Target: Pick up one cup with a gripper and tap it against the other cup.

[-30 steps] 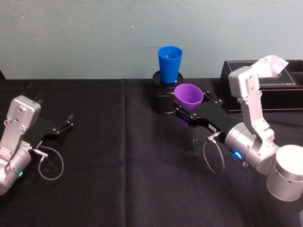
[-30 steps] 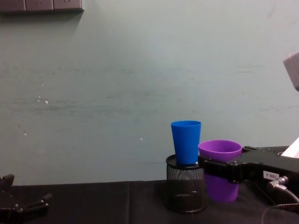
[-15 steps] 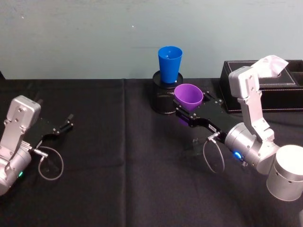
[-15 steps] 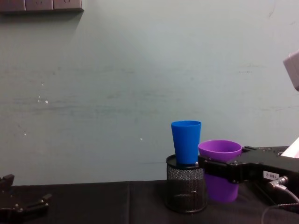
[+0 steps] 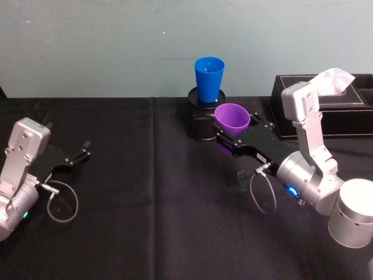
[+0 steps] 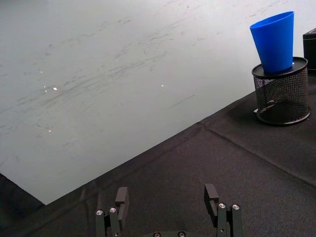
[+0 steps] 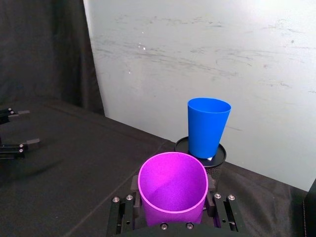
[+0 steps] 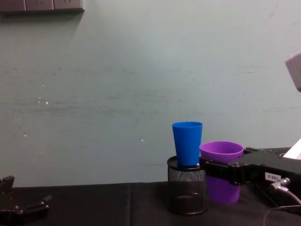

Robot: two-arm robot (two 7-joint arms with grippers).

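Left tool (image 5: 76, 156) parked far left, low over the counter (image 5: 145, 204), fingers spread, empty. Blue cup (image 5: 209, 79) upright on top of the mesh pen holder (image 5: 201, 122), centre-back. Purple cup (image 5: 232, 118) just right of it and nearer the robot, upright, looks lifted, clamped in the right tool (image 5: 239, 131). Cups seem just apart. Blue lies ahead-left of that tool and sits higher, so the tap needs a short push that way.

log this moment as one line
right gripper: jaws shut on purple cup | blue cup: upright on mesh holder, apart from purple cup | left gripper: idle, open | tap: pending
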